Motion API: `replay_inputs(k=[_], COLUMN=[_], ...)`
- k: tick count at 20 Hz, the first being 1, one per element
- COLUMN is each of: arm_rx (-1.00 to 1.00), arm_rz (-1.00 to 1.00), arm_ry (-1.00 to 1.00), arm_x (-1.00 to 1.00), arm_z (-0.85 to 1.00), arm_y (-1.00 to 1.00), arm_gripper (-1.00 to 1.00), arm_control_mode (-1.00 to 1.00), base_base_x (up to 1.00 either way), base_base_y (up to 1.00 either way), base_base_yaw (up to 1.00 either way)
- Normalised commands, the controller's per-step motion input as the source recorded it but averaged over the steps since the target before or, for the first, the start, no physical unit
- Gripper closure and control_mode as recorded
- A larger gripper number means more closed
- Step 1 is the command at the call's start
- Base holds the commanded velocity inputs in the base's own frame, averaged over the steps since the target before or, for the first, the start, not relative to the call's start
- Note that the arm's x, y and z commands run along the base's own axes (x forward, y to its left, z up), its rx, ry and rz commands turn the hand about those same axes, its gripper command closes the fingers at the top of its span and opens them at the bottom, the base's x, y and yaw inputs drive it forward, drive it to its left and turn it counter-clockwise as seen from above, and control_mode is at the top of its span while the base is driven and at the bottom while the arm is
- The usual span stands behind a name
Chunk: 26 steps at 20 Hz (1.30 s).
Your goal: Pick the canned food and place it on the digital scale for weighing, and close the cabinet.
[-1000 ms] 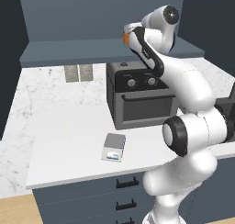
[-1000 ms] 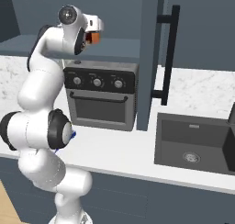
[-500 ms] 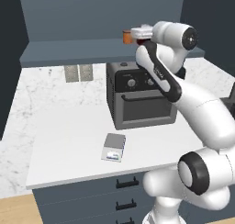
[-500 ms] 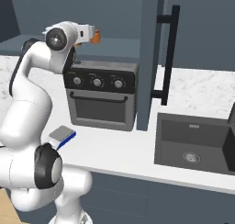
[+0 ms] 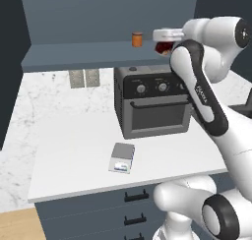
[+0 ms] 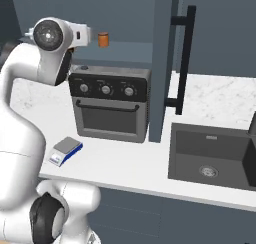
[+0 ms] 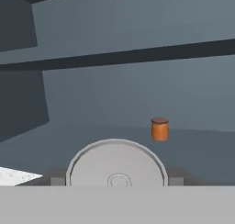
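A: Where is the canned food right now?

B: It sits between the robot's fingers, up high by the cabinet shelf. In the hand view its round silver top is right at the bottom, with a dark tip on each side. In the left base view you can see a bit of dark red under the white hand.

A: So the fingers are closed on it?

B: Yes, they squeeze it from both sides. The can is tilted well over in the room, and the hand grips it sideways.

A: Where does it have to go?

B: Down to the digital scale. That lies low on the white bench, near the front edge, in front of the black toaster oven and a bit to its left. So the scale is far below the can and nearer to the robot.

A: What is the scale like?

B: Flat and square, with a grey plate and a small blue screen on the white front. The can looks about as wide as the plate, so I think it will fit if it goes down flat.

A: And that little orange can?

B: It stays on the shelf, farther in. Leave it alone.

A: Anything else?

B: The slate-blue cabinet door with the long black handle stands open.
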Motion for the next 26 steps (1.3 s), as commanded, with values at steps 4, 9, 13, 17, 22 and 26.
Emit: replay_inputs(k=[4, 9, 13, 17, 22, 26], arm_rx=[0.08, 0.01, -0.09, -0.12, -0.16, -0.15], arm_rz=[0.19, 0.23, 0.26, 0.29, 0.32, 0.29], arm_ry=[-0.08, 0.0, 0.05, 0.0, -0.01, 0.0], arm_x=[-1.0, -1.0, -0.99, -0.77, -0.46, -0.06], arm_z=[-0.05, -0.12, -0.16, -0.61, -0.72, -0.75], arm_y=[0.0, 0.15, 0.35, 0.17, 0.18, 0.29], arm_gripper=[1.0, 1.0, 1.0, 1.0, 1.0, 1.0], arm_control_mode=[-1.0, -1.0, -1.0, -1.0, -1.0, -1.0], base_base_x=[0.0, 0.0, 0.0, 0.0, 0.0, 0.0], base_base_y=[0.0, 0.0, 0.0, 0.0, 0.0, 0.0], base_base_yaw=[0.0, 0.0, 0.0, 0.0, 0.0, 0.0])
